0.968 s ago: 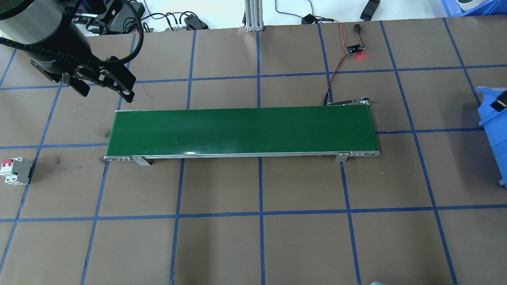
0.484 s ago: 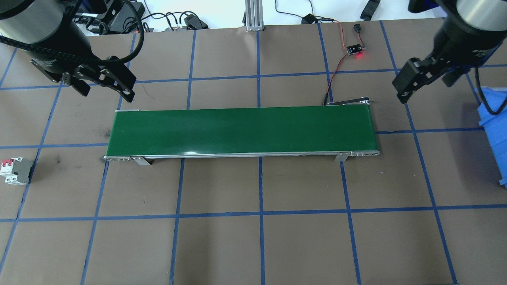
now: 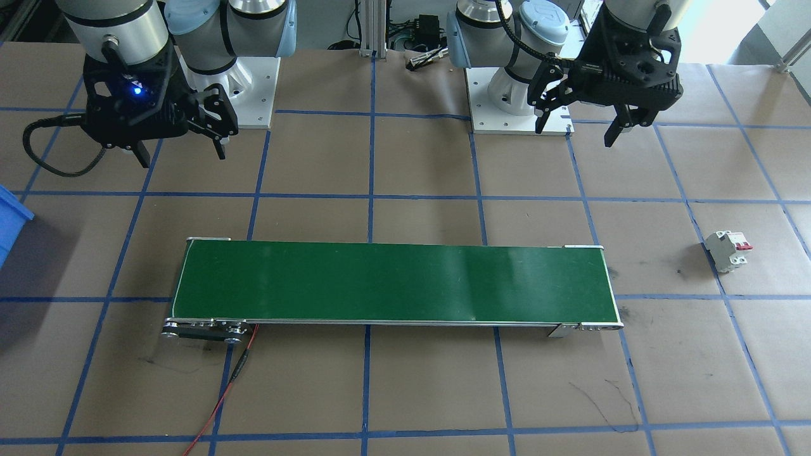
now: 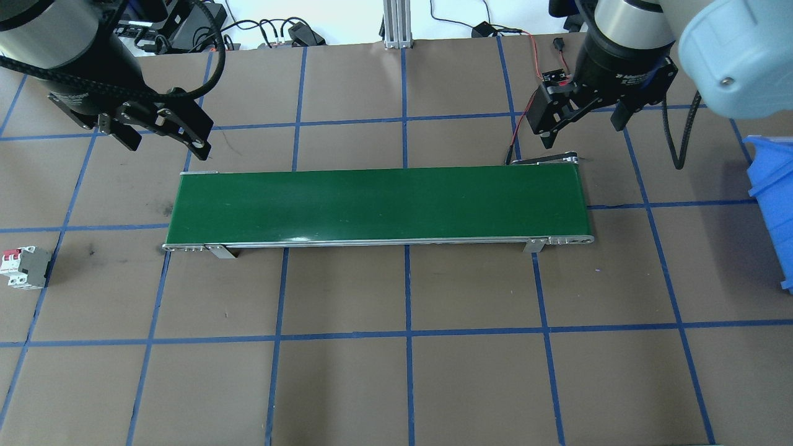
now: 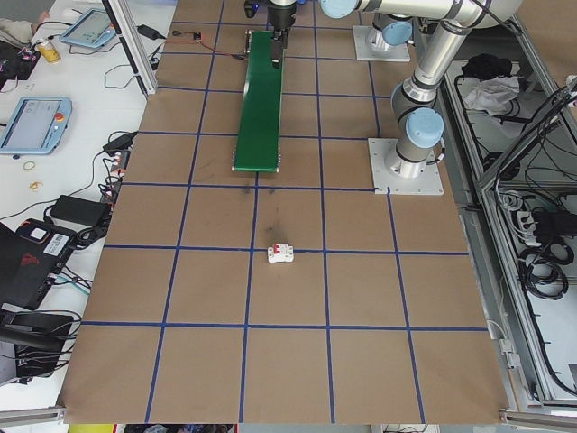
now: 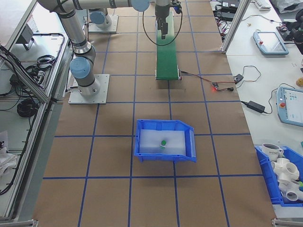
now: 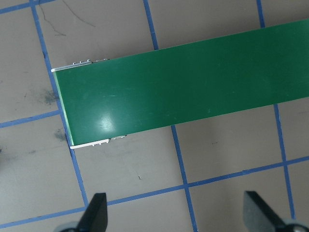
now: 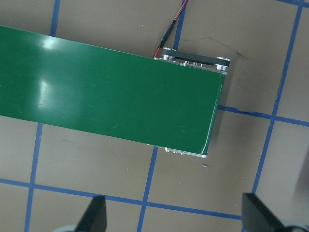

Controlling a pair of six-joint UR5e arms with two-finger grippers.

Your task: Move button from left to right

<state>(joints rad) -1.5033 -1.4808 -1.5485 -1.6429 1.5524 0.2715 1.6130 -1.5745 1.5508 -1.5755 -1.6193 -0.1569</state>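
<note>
The button (image 6: 163,142) shows only in the exterior right view, as a small green cap lying inside the blue bin (image 6: 142,156). My left gripper (image 4: 166,144) (image 3: 575,130) (image 7: 176,215) hangs open and empty above the table, just behind the left end of the green conveyor belt (image 4: 378,204). Behind the belt's right end, my right gripper (image 4: 583,130) (image 3: 182,153) (image 8: 175,215) is also open with nothing between its fingers. Both wrist views look down on the bare belt (image 7: 183,87) (image 8: 106,92).
A white circuit breaker with red levers (image 4: 25,267) (image 3: 727,250) lies on the table at my far left. The blue bin (image 4: 771,204) stands at the right edge. A small board with a red light (image 4: 556,77) and its wires lie behind the belt's right end.
My right arm has swung in from the right edge, leftward, to above the belt's right end. The left arm and the breaker have not moved.
</note>
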